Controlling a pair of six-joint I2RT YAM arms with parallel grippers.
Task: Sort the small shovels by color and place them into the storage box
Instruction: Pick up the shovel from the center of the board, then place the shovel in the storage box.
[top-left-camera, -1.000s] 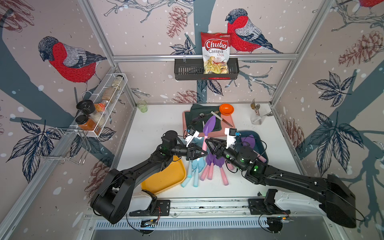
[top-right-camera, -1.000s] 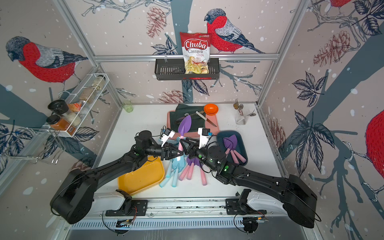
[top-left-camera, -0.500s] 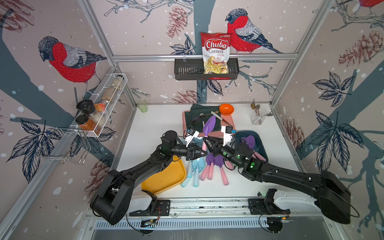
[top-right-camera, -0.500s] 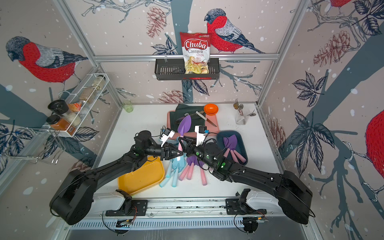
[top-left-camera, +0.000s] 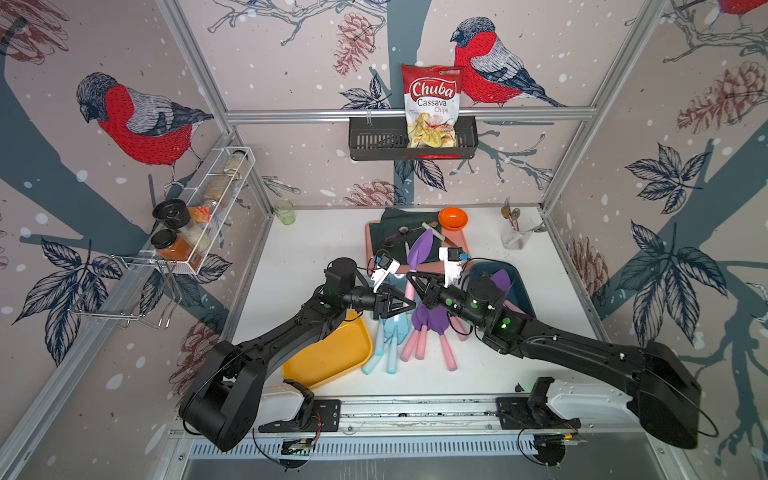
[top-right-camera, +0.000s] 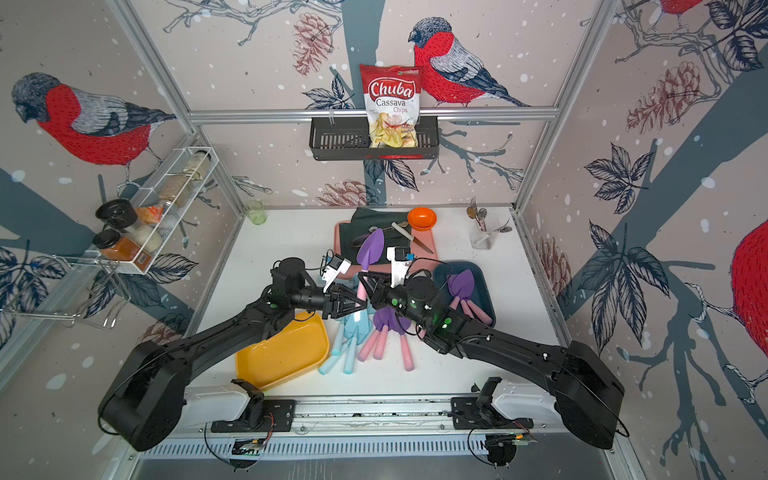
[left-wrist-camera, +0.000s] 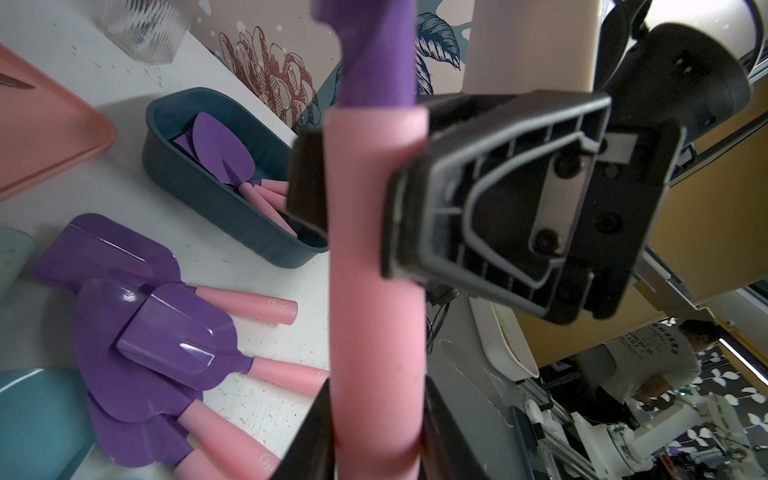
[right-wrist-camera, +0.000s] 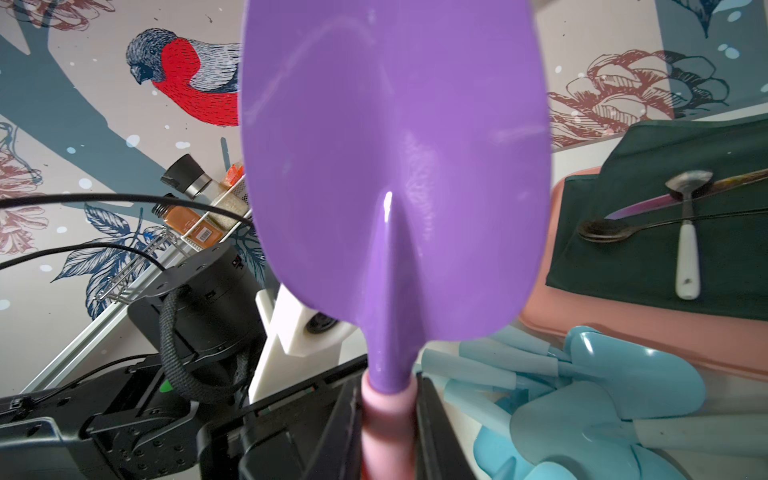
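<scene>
**Purple-bladed shovel clamped by the right gripper above mid-table**

The shovel's pink handle is seen clenched between the right gripper's fingers close under the blade, with one finger pressed against each side. The shovel is held clear of the white table, above the far edge of the loose pile, with its blade pointed up. The lower end of the same handle is flanked by the fingers of the left gripper, which is reached in from the left. Whether the handle is pinched there or only closely bracketed cannot be told.

Loose shovels are spread on the table just near of the grippers. Light blue shovels are gathered on the left of the pile and purple ones with pink handles on the right, their blades overlapped. The dark blue storage box is set just right of the pile and is partly hidden by the right arm. Purple shovels are laid in it with handles toward the near side. A yellow tray is placed left of the pile, partly covered by the left arm. On the far side a pink tray is seen, with a dark cloth and cutlery on it and an orange bowl at its far right corner.
</scene>
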